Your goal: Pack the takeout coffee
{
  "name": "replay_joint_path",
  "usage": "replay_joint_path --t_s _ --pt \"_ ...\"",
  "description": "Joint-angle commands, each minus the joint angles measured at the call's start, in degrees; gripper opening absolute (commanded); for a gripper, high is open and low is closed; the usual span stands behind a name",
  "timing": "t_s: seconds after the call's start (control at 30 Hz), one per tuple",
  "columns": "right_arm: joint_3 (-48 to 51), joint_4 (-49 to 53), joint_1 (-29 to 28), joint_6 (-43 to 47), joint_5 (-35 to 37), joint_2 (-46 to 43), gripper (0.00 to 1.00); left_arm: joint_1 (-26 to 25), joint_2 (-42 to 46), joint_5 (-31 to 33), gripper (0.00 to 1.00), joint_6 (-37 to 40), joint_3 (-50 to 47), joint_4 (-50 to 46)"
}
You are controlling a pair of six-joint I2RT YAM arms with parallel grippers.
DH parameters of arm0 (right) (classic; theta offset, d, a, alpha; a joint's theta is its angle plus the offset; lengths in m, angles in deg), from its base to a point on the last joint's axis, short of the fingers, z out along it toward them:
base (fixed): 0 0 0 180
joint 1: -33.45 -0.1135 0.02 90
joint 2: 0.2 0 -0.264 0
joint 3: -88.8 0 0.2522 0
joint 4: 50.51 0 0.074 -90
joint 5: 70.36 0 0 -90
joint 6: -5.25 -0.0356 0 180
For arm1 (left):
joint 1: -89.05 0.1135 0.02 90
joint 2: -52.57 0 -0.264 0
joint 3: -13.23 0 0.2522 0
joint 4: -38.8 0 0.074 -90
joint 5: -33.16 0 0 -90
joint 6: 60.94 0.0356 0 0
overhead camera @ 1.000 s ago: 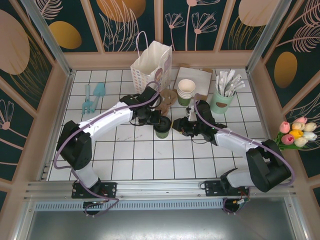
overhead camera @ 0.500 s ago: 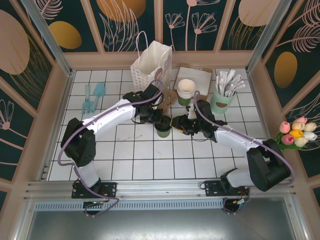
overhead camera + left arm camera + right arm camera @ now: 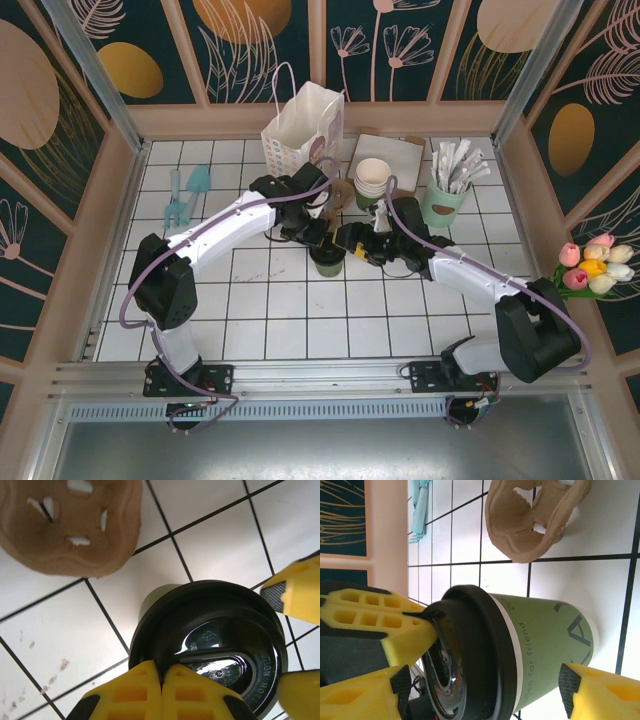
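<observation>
Midway across the tiled table [image 3: 260, 330], the left gripper [image 3: 161, 672] is shut at the glossy round lid rim of the takeout coffee [image 3: 540, 635]; the right gripper [image 3: 484, 680] is gaping wide beside the cup.

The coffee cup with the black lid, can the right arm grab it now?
Probably yes. The right gripper is open, both fingers to the right of the coffee cup. The left gripper, shut, touches only the lid on top, so the cup's sides look free.

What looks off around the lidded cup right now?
Nothing spilled or damaged: the takeout coffee stands upright with its lid on. Only faint brownish specks mark the table near it.
</observation>
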Motion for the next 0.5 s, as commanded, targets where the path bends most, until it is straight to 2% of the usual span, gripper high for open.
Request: replay_joint_path --t_s 0.0,0.03,0.1,0.13,0.3,0.47 --pt "-2.7 3.8 0.4 3.4 -0.4 1.5 0.82 -0.3 1.2 -1.1 0.0 8.1 1.7 -0.7" --pt "-2.6 4.0 0.6 3.2 -0.7 1.8 0.84 -0.3 1.5 -0.6 0.0 9.2 1.4 -0.1" --pt "-2.0 2.8 0.9 2.6 -2.4 2.3 0.97 -0.2 1.8 0.6 0.0 11.9 0.8 0.4" --pt "-1.8 2.3 0.9 2.4 -2.9 2.3 0.99 -0.3 1.9 0.9 0.0 12.9 0.3 0.6" --pt "-0.7 1.9 2.1 2.3 -2.0 1.6 0.98 -0.3 2.9 3.5 0.0 18.0 -4.1 1.6" --pt "2.4 -1.0 5.4 1.3 -6.4 1.4 0.92 -0.3 2.7 1.8 0.0 19.4 -5.4 1.6"
